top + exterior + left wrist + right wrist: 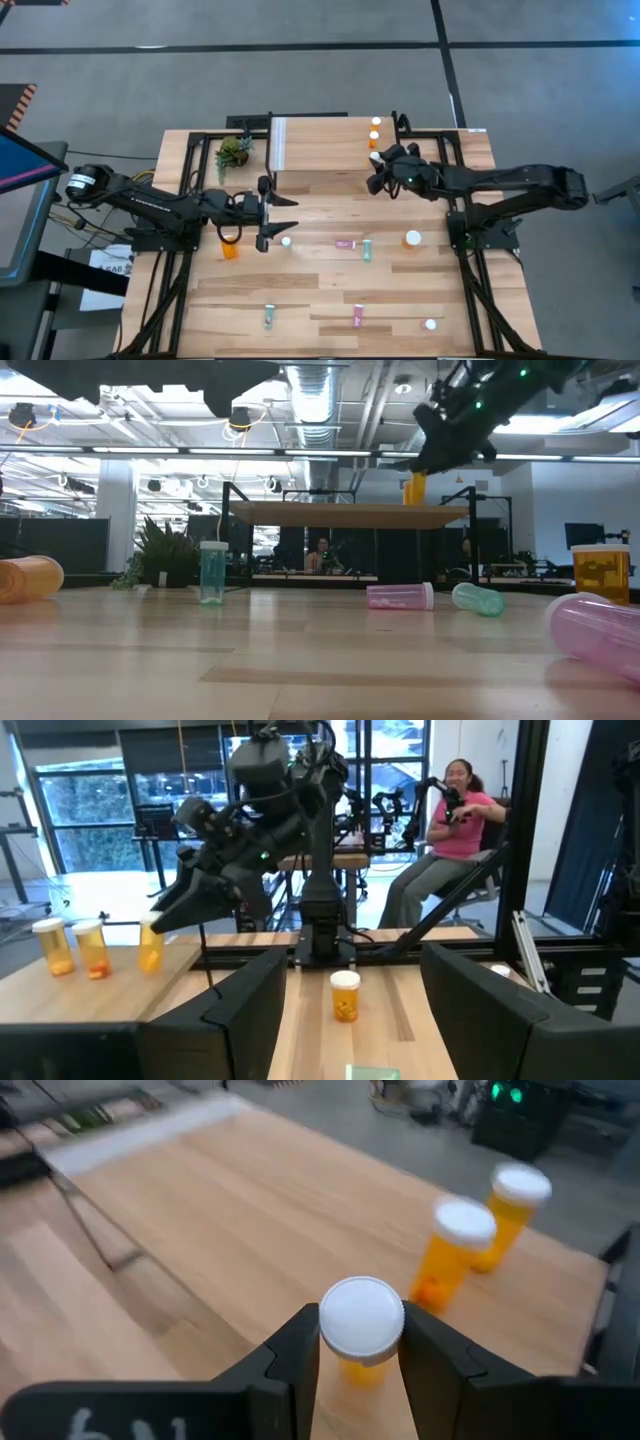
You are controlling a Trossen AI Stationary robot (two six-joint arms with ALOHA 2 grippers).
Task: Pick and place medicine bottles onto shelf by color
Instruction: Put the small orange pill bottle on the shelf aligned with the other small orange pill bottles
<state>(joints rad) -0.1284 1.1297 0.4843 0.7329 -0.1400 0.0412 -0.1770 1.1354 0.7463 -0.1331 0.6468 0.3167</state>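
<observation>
The shelf [325,150] stands at the table's far middle. Two orange medicine bottles [455,1250] [510,1205] stand upright at its right end. My right gripper [380,172] is over that end, shut on a third orange bottle [414,488] beside them. My left gripper [278,215] hovers open left of centre, level and pointing right, nothing between its fingers. On the table are an upright teal bottle [286,241], a lying pink one [345,243], a lying teal one [367,250], an upright orange one [412,238] and a lying orange one [230,250]. My right gripper pinches the orange bottle between its two fingers at the white cap [362,1318] and the body just under it. The fingers slant down from the table's right side. The bottle is upright over the shelf's top [350,513]; whether its base touches the top I cannot tell.
A small green plant [233,152] stands left of the shelf. More bottles lie near the front edge: teal [268,317], pink [358,317], and one seen by its white cap [430,324]. A person [450,830] sits beyond the table.
</observation>
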